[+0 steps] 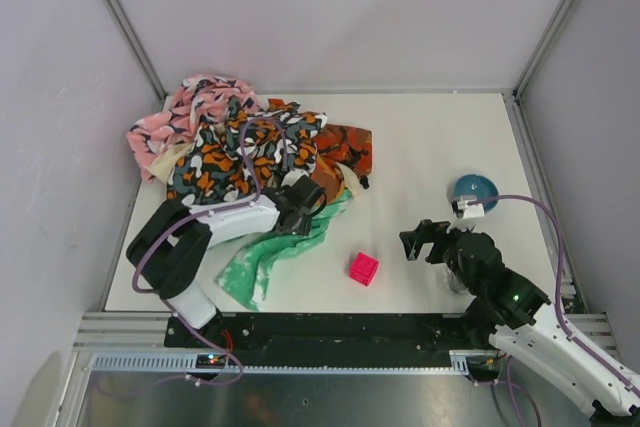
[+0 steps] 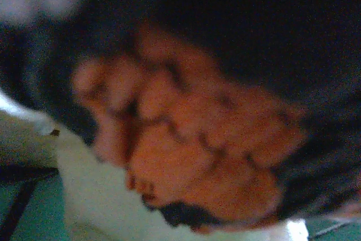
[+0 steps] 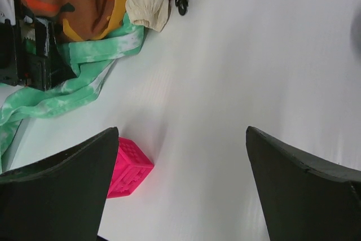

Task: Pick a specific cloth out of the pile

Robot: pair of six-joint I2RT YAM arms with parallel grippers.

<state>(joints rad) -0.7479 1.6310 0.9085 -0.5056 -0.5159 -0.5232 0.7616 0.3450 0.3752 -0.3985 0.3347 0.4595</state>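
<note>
Jaws stood apart on both arms; the left jaws, nosed into the pile [image 1: 235, 162], probably needed to burrow deeper before closing on the mint-green cloth.

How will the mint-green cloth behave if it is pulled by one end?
Probably floppy and light: the mint-green cloth lies in soft folds. Its far end seems tucked under the pile, so pulling may shift the pile too.

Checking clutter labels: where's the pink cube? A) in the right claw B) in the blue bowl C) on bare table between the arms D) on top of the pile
C: the pink cube lies on the white table, apart from the pile and the open right claw.
</note>
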